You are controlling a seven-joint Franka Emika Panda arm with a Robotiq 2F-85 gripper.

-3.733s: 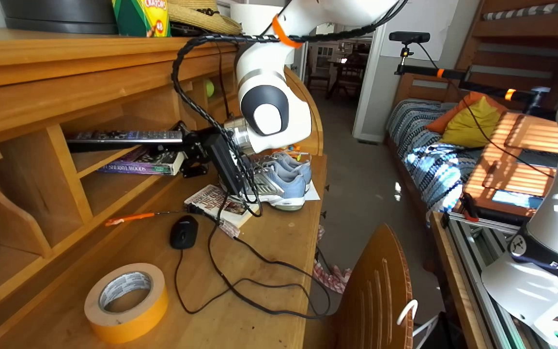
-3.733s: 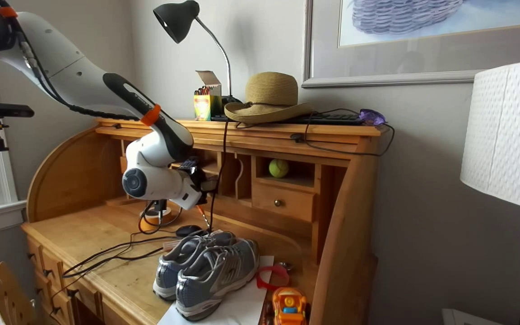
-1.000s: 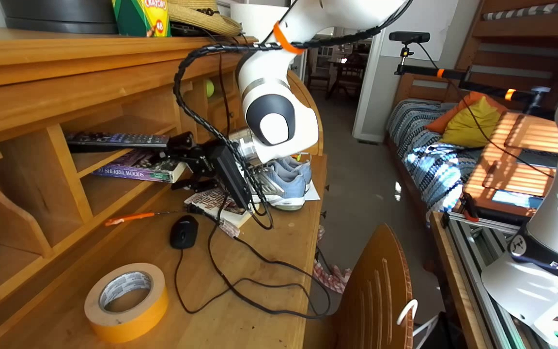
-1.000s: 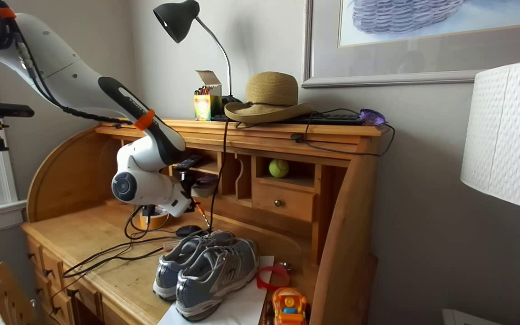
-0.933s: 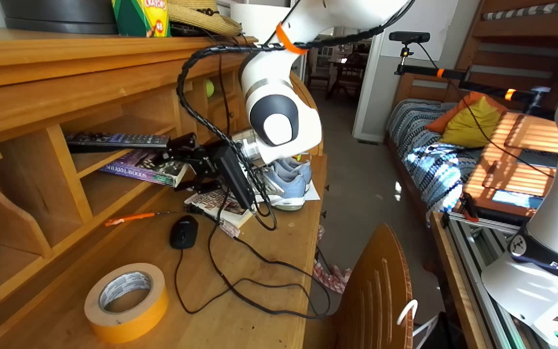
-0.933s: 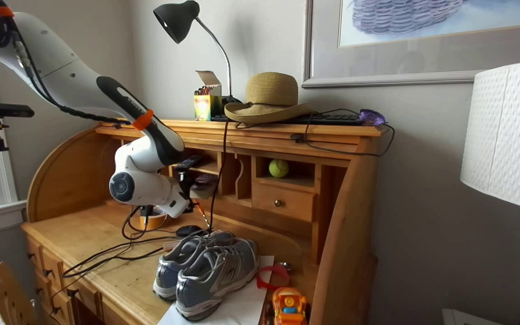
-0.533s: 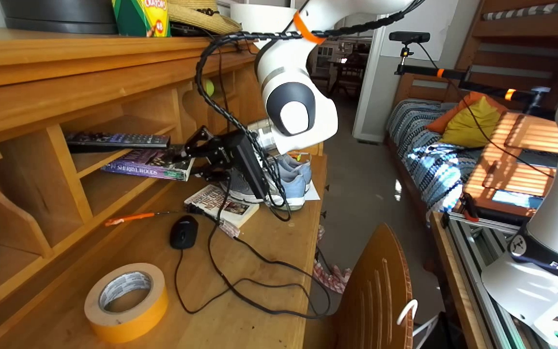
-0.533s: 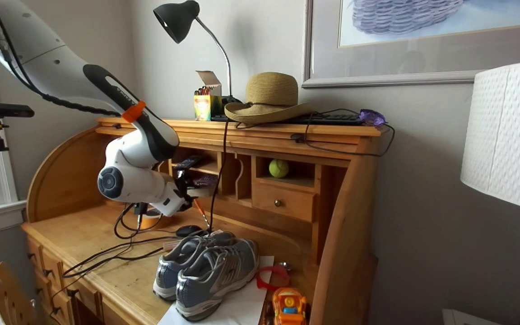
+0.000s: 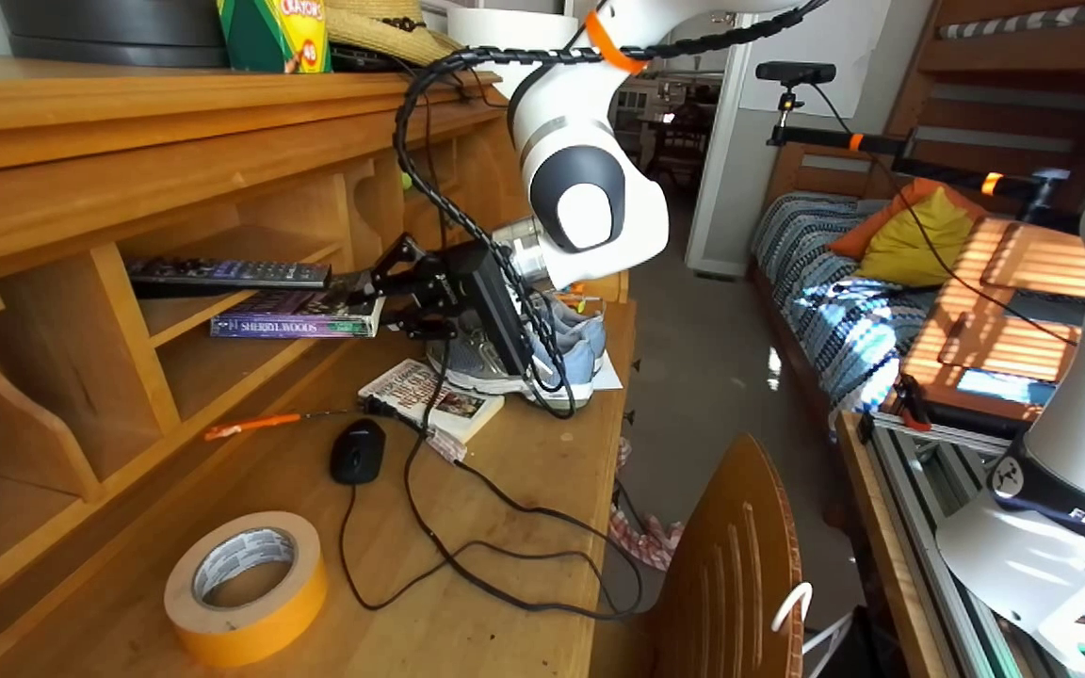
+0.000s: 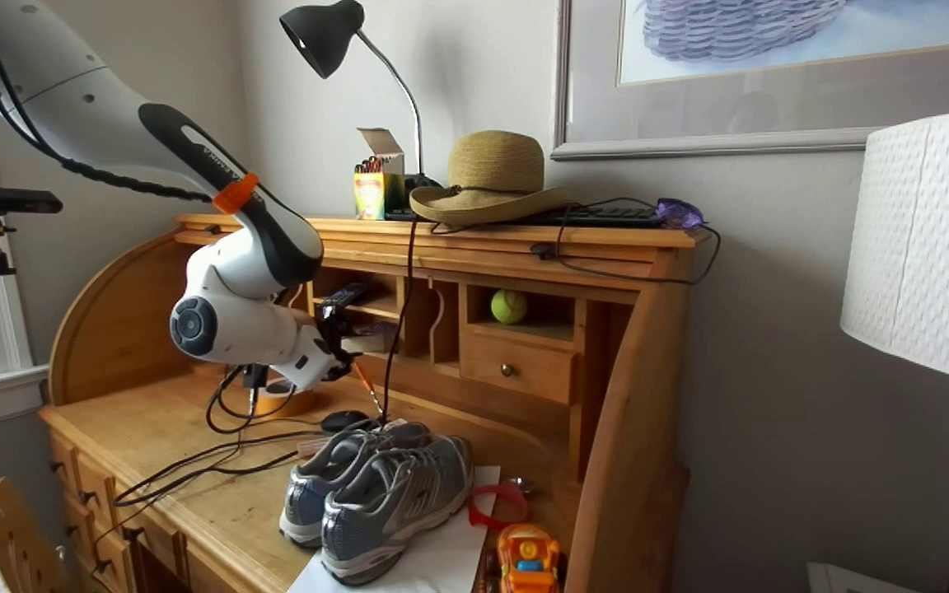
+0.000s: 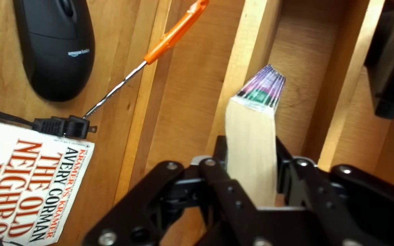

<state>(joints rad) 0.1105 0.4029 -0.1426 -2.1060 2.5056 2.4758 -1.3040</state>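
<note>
A thick paperback with a purple spine [image 9: 293, 325] extends out of the lower compartment under a slanted shelf board. My gripper [image 9: 379, 309] has its fingers around the book's outer end. In the wrist view, the pale page edges [image 11: 250, 136] fill the space between the jaws, with one finger [image 11: 221, 148] against each cover. The gripper [image 11: 251, 150] is shut on this book. Whether the book's far end still rests on the compartment floor, I cannot tell. In an exterior view the arm hides part of the gripper [image 10: 341, 342], beside the book [image 10: 369, 338].
A remote [image 9: 232, 273] lies on the board above the book. On the desk are another paperback [image 9: 434, 397], a black mouse [image 9: 358, 452], an orange-handled tool [image 9: 255, 424], a tape roll [image 9: 246, 589] and grey shoes [image 10: 392, 494]. Black cables [image 9: 505, 556] loop across.
The jaws have closed on the purple book. Gripper and book have drawn outward from the compartment, and the book has turned slightly. Several seconds ago the gripper was at the remote's end.
</note>
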